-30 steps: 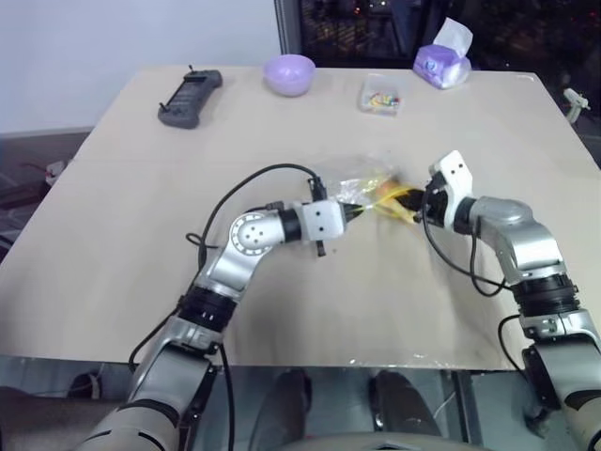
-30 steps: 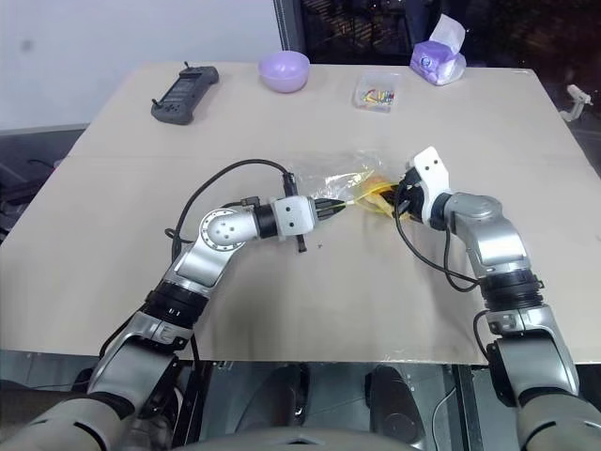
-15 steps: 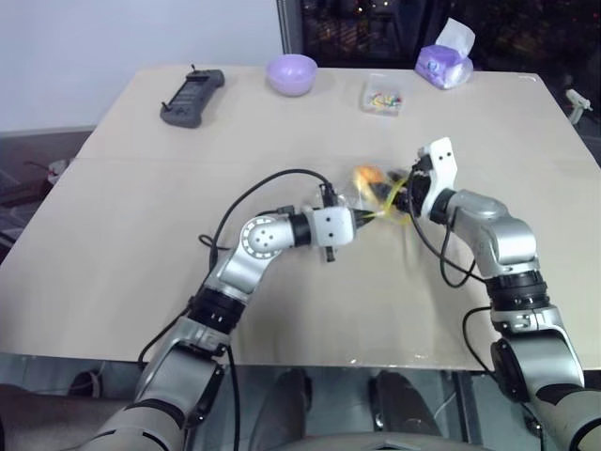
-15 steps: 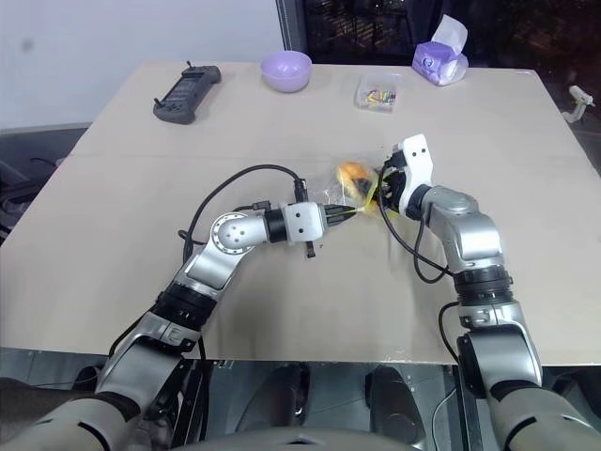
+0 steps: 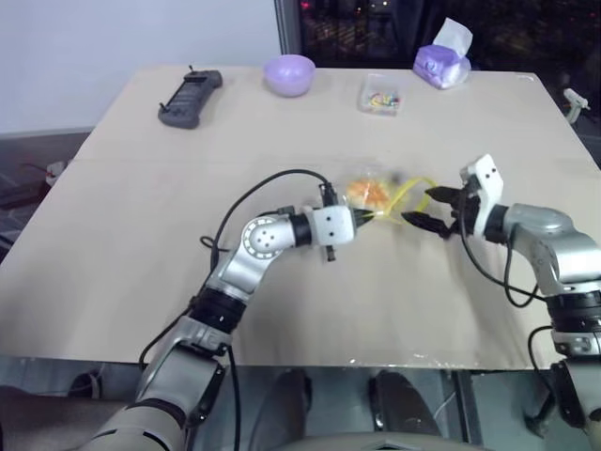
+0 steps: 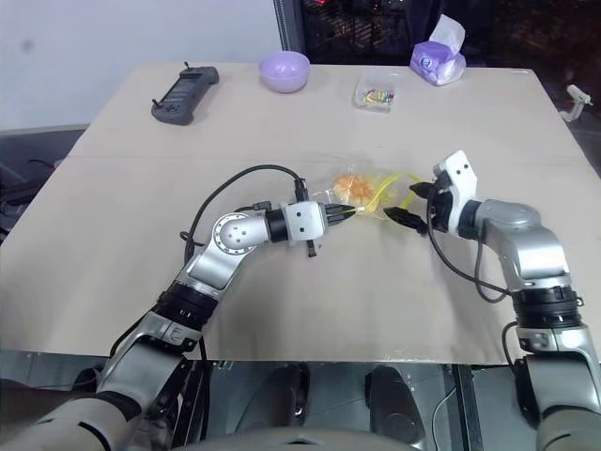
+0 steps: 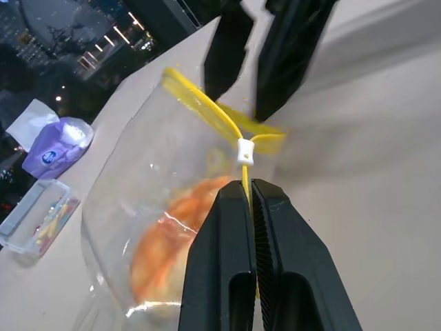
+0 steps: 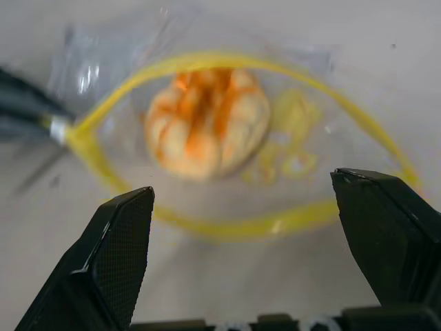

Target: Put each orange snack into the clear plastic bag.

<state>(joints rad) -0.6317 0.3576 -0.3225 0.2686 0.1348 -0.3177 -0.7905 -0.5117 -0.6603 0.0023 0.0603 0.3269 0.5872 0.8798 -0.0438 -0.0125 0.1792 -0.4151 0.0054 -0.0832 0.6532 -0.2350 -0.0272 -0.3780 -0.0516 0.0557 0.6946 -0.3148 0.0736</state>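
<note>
Orange snack (image 8: 207, 121), a round domed bun with a criss-cross grid scored across its orange-yellow top, sits inside the clear plastic bag (image 5: 380, 193) near the middle of the table (image 5: 122, 244). A smaller pale yellow piece (image 8: 293, 131) lies just beside it in the bag, its shape hard to make out. The bag is thin, crinkly and transparent, its yellow seal strip (image 8: 227, 224) pulled into an open oval loop. That mouth faces the right gripper, and the bag's long axis runs across the table between the two grippers. The left gripper (image 7: 249, 196) is clenched on the seal strip at its small white slider, ribbed black fingers pressed flat together. The right gripper (image 5: 434, 209) hangs just beside the mouth with its fingers spread wide, grasping nothing. The table is pale, smooth and matte. Along its far edge stand a black handheld controller (image 5: 191, 97), a lilac bowl (image 5: 289, 73), a small clear box of colourful bits (image 5: 380, 96) and a purple tissue pack (image 5: 441, 64) with a white sheet sticking up.
</note>
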